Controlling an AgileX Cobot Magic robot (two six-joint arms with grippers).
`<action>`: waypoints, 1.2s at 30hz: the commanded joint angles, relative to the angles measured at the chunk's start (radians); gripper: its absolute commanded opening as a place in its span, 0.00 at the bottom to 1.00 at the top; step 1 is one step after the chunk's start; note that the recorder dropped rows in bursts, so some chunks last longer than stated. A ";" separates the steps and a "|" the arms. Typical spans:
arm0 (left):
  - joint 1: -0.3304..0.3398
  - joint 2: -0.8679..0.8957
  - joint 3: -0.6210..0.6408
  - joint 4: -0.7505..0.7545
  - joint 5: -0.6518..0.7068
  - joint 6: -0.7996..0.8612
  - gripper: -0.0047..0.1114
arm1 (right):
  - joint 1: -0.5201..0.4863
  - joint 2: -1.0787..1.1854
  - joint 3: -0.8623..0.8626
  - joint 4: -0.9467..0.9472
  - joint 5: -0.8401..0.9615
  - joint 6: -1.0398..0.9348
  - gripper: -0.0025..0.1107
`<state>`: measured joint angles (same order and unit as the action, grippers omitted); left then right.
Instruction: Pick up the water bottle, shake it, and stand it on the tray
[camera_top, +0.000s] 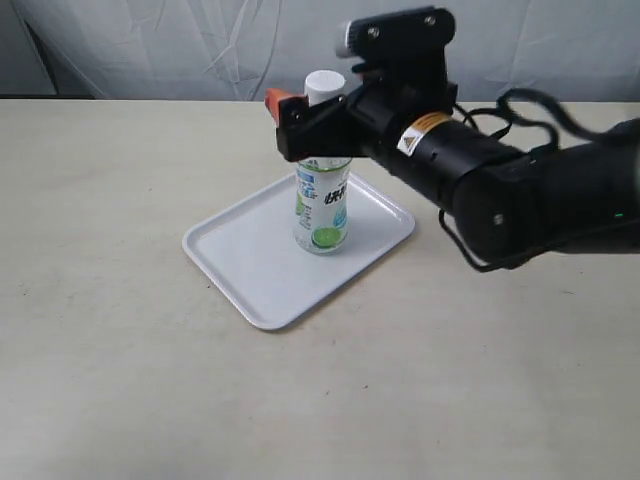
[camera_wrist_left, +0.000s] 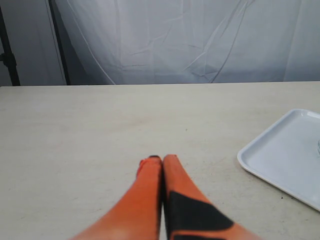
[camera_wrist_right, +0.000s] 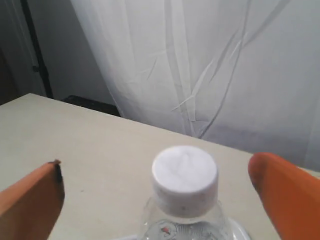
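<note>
The water bottle (camera_top: 322, 212), clear with a white cap (camera_wrist_right: 185, 177) and a lime label, stands upright on the white tray (camera_top: 245, 265). My right gripper (camera_top: 318, 128) is open around the bottle's neck and shoulder. In the right wrist view its orange fingertips (camera_wrist_right: 37, 197) stand well clear of the cap on either side, touching nothing. My left gripper (camera_wrist_left: 161, 159) is shut with nothing in it, well above the bare table. A corner of the tray (camera_wrist_left: 280, 160) lies to one side of it. The left arm is out of the exterior view.
The beige table (camera_top: 120, 380) runs wide around the tray. A white draped curtain (camera_top: 200, 40) hangs behind the far edge. The right arm's black body and cables (camera_top: 520, 190) reach in from the right, above the table.
</note>
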<state>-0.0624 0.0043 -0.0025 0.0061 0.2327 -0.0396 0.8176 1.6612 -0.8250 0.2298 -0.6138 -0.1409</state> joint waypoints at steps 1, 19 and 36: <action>0.001 -0.004 0.003 -0.001 -0.001 -0.004 0.04 | -0.002 -0.221 -0.001 0.006 0.240 -0.097 0.91; 0.001 -0.004 0.003 -0.001 -0.001 -0.004 0.04 | -0.004 -0.714 -0.001 0.007 0.808 -0.136 0.07; 0.001 -0.004 0.003 -0.001 -0.001 -0.004 0.04 | -0.737 -1.238 0.002 -0.017 1.292 -0.121 0.07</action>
<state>-0.0624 0.0043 -0.0025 0.0061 0.2327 -0.0396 0.0940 0.4358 -0.8250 0.2192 0.6384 -0.2696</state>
